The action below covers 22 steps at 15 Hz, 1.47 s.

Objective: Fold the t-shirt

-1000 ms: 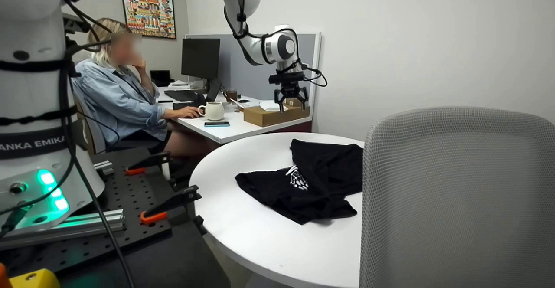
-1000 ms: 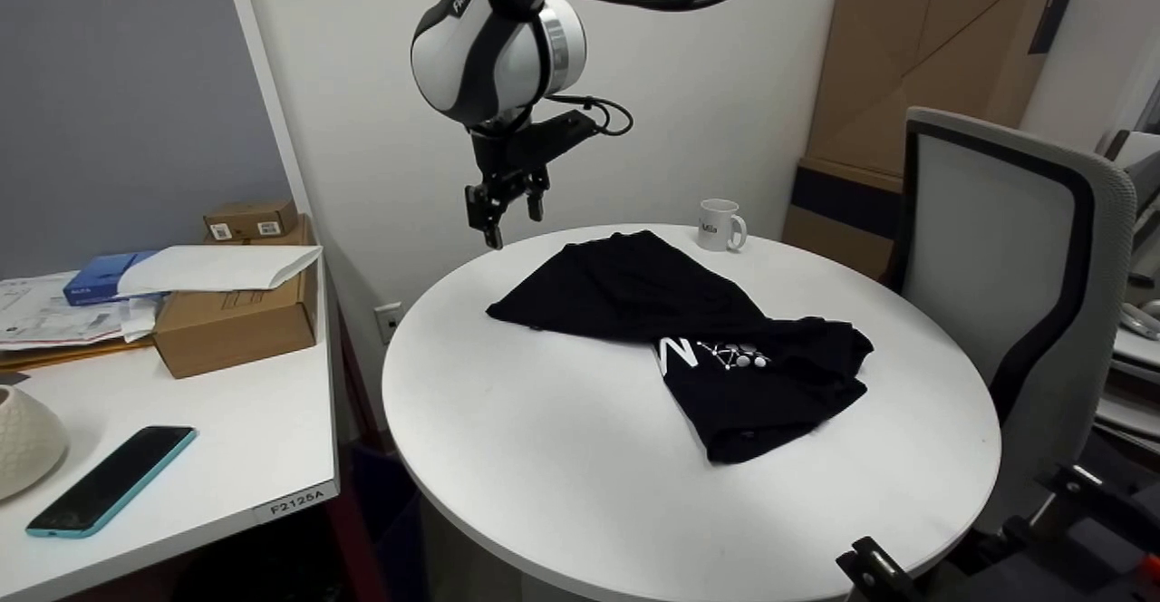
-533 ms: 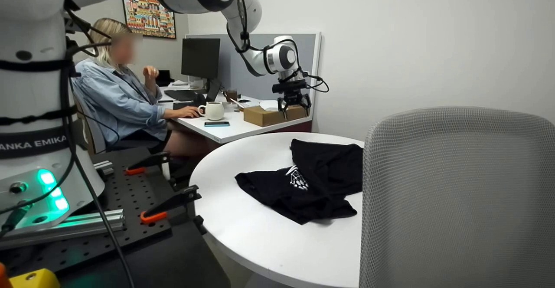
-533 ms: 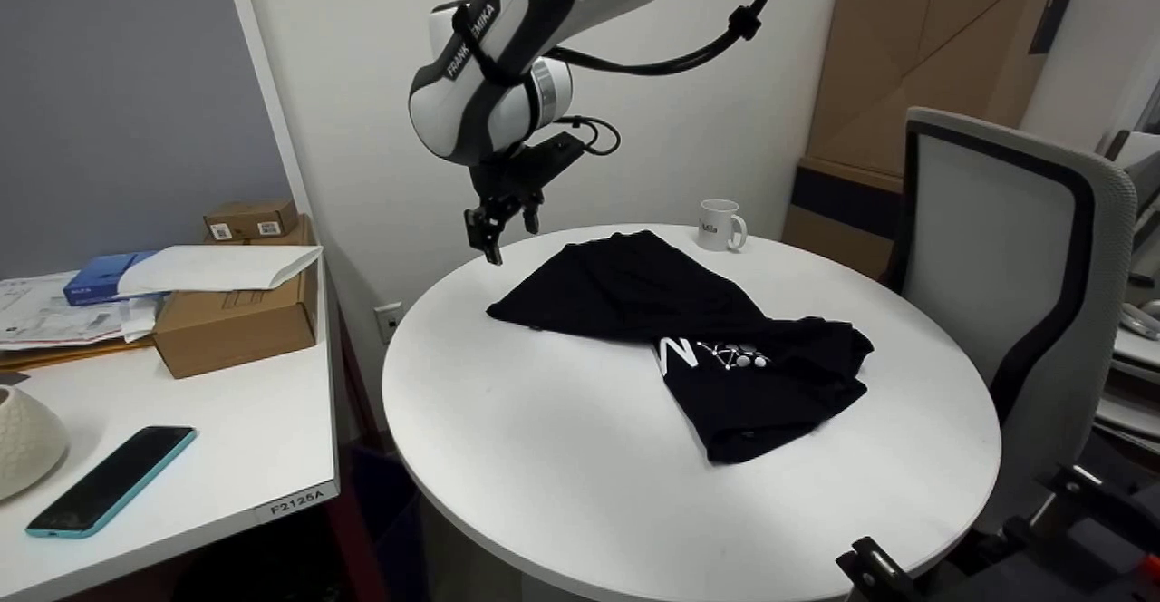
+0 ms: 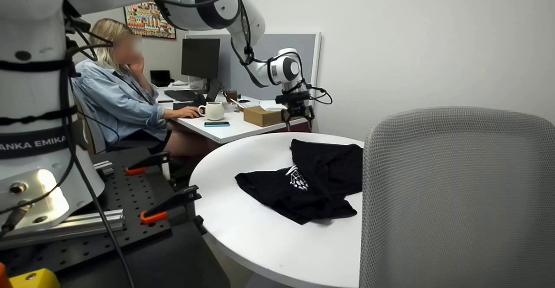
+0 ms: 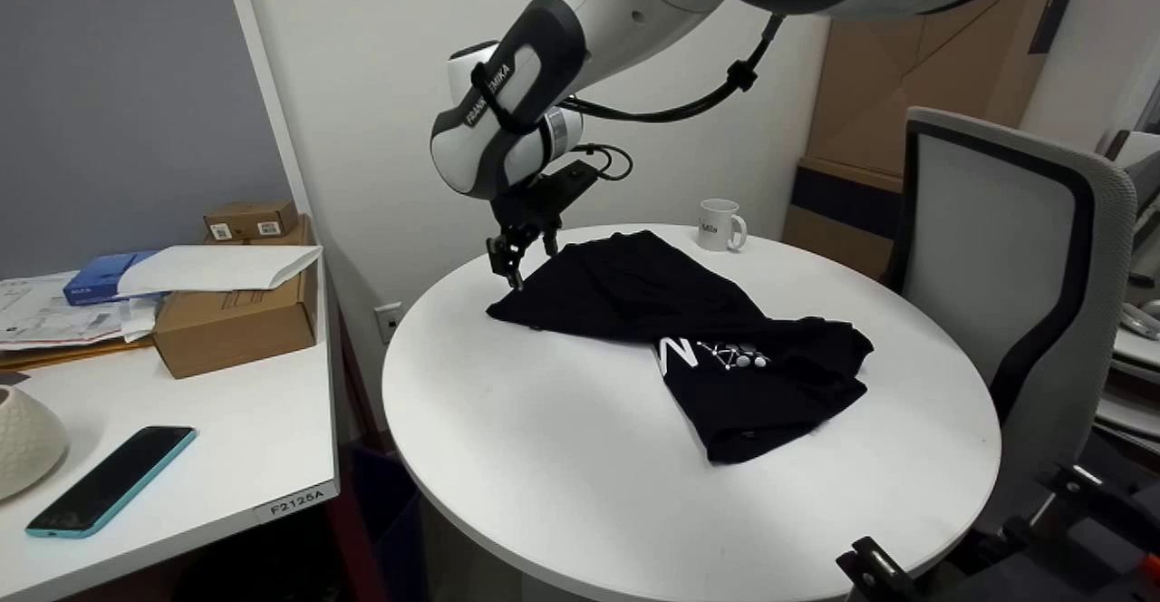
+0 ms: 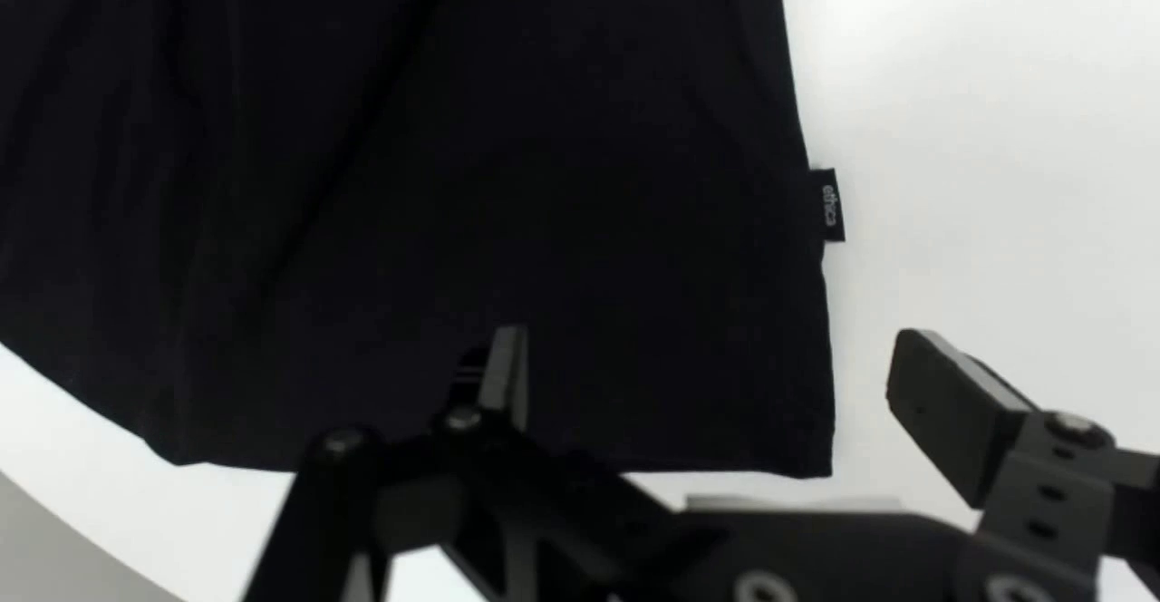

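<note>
In an exterior view, one Franka arm [image 6: 625,13] slanted down from upper right, its one gripper [image 6: 533,268] pointing downward, left of centre, jaws spread. Counted: one round white table [image 6: 562,466]; on it, one black t-shirt [image 6: 634,289], mid-frame, and one white mug [image 6: 716,227], upper right of centre; one smartphone [image 6: 111,481], lower left; one mesh office chair [image 6: 1006,208], right.

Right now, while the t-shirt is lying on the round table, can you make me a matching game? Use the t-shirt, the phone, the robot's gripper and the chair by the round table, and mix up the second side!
1. T-shirt
2. Phone
3. Gripper
4. Chair

A. grey and mesh-backed
B. open, gripping nothing
C. black, printed in white
D. lying on the white desk

Right pairs: 1-C, 2-D, 3-B, 4-A.
</note>
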Each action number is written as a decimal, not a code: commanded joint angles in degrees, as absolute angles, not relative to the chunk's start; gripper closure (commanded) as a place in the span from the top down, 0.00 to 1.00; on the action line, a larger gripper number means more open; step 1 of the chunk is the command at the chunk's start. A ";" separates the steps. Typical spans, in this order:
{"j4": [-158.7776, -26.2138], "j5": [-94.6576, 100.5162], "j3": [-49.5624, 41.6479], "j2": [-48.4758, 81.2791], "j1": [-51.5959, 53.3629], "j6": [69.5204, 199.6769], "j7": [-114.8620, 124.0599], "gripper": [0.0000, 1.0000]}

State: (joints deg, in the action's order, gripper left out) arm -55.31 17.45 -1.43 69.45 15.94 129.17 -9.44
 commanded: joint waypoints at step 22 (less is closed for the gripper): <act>-53.69 18.32 -3.08 75.52 16.36 127.26 -12.60 0.45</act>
State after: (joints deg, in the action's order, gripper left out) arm -54.87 17.45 -2.56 75.04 15.85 128.26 -11.58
